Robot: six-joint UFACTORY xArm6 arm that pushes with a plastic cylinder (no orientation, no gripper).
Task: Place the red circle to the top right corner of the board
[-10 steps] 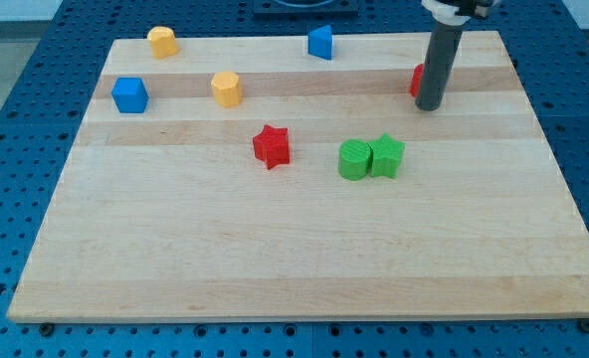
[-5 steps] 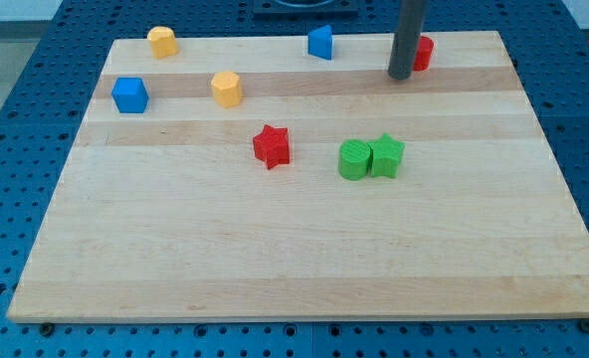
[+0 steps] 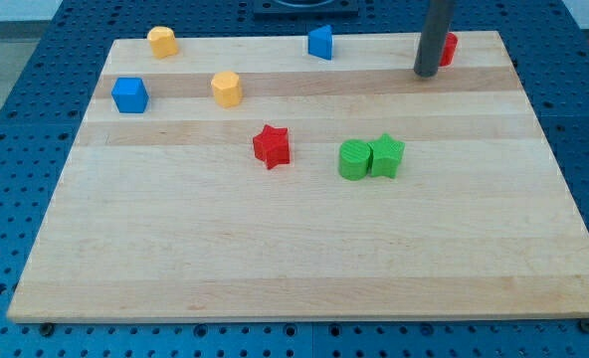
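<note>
The red circle (image 3: 449, 48) sits near the board's top edge toward the view's right, partly hidden behind my rod. My tip (image 3: 427, 74) rests on the board just left of and below the red circle, touching or nearly touching it. The wooden board (image 3: 294, 249) fills most of the view; its top right corner is a short way to the right of the red circle.
A red star (image 3: 272, 145) lies mid-board. A green circle (image 3: 354, 159) and a green star (image 3: 386, 155) touch each other right of it. A blue block (image 3: 320, 42) sits at the top edge. A blue cube (image 3: 130, 94) and two yellow blocks (image 3: 162, 41) (image 3: 227, 88) are at the upper left.
My tip swung up and left around the red circle, then moved right. The red circle has shifted up and to the right, closer to the top right corner. Other blocks have not moved.
</note>
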